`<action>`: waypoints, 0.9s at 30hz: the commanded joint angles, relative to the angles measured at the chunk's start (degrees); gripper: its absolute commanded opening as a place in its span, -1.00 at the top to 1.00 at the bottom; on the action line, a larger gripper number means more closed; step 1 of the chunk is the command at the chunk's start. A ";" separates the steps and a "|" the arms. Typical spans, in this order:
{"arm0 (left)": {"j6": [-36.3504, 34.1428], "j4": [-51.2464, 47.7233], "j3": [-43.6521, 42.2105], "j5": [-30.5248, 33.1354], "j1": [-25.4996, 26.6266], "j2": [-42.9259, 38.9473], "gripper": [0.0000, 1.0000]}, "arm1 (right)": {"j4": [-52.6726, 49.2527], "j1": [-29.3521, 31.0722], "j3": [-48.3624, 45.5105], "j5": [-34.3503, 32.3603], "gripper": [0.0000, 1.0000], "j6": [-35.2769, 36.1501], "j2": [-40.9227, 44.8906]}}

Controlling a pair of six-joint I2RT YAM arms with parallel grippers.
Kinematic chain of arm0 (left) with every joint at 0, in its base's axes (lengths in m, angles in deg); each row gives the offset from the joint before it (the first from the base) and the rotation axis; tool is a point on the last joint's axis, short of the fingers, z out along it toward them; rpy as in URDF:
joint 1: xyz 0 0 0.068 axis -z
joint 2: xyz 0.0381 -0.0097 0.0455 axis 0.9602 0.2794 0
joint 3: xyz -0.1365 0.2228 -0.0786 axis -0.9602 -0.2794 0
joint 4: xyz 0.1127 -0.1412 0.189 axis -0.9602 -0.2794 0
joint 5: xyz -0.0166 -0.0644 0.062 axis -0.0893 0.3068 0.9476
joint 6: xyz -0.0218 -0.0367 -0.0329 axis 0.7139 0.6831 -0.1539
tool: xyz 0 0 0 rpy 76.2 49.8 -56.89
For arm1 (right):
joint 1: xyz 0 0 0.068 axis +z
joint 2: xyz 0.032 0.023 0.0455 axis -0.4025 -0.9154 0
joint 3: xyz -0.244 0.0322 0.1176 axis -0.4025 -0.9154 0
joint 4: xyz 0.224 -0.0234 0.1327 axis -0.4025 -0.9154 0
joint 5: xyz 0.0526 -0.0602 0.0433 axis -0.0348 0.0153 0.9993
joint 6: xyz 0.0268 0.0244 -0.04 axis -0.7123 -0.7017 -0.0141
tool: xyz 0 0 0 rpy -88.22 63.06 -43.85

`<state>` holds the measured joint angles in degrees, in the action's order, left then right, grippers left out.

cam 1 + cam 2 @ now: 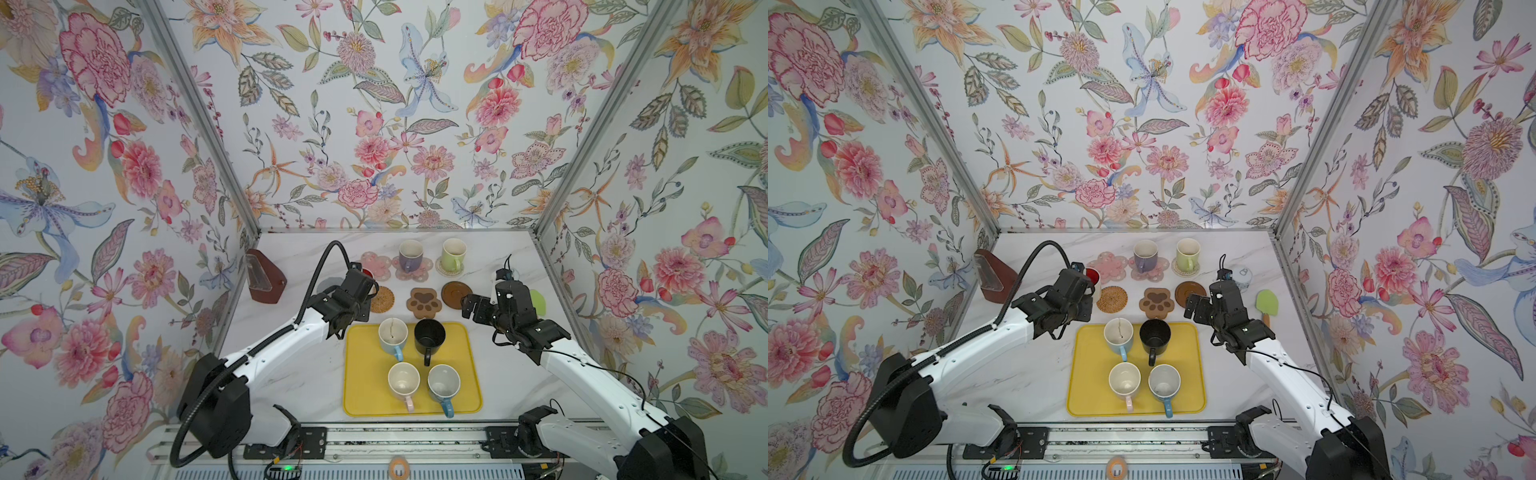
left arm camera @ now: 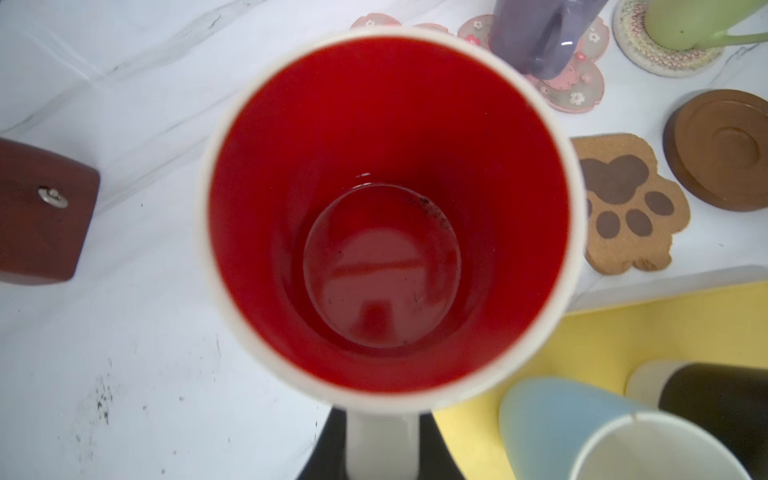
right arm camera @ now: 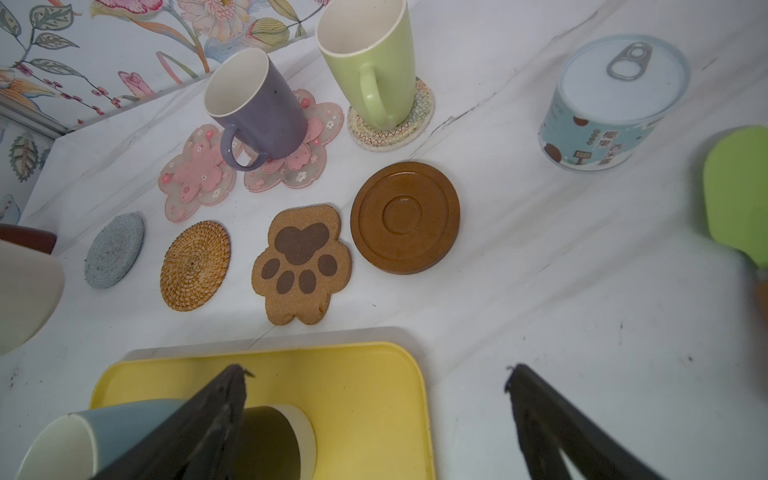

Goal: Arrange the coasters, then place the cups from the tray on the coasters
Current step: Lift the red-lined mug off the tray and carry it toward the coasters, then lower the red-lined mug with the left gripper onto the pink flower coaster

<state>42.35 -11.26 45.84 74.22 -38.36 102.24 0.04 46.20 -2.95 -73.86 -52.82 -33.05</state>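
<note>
The left hand (image 2: 382, 449) is pinching the handle of the white mug with red inside (image 2: 386, 208) and carrying it upright above the surface (image 2: 124, 332). In a top view its red mouth is showing at centre left, beside the empty pink flower coaster (image 1: 1109, 266) and just above the tan rattan coaster (image 1: 1111, 298). The grey woven coaster (image 3: 114, 251) is also lying free nearby; which mat is meant I cannot tell.

The right hand (image 3: 376, 368) is hanging spread wide and empty over the upper right corner of the tray (image 3: 365, 395).

The step looks like a set-down. In the left wrist view the mug is hiding whatever lies under it, so the top views are serving better for centring. Coming straight down, keeping the mug level, should seat the base fully on one mat. Letting go only once the base is resting flat should avoid a tip. The lilac mug (image 3: 257, 108) is standing close, so the handle side needs room.
</note>
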 commanded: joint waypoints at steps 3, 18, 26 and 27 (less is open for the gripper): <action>-5.36 6.54 12.29 0.19 -2.47 12.54 1.00 | -2.21 -0.52 -1.68 -0.82 -0.99 -0.11 3.88; -5.03 7.32 32.75 -1.13 -7.08 33.96 1.00 | -5.47 -1.77 -3.46 -1.02 -0.98 0.04 8.19; -3.55 8.81 35.16 -0.26 -7.68 37.31 1.00 | -5.59 -2.24 -3.35 -1.27 -0.98 0.01 8.62; -3.22 8.94 35.39 -0.12 -7.72 37.75 1.00 | -5.60 -2.24 -3.35 -1.27 -0.98 0.06 8.62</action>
<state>38.00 -6.08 78.21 72.14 -45.55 139.25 -4.31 44.32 -5.91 -74.29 -52.80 -24.89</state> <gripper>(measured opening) 0.183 0.992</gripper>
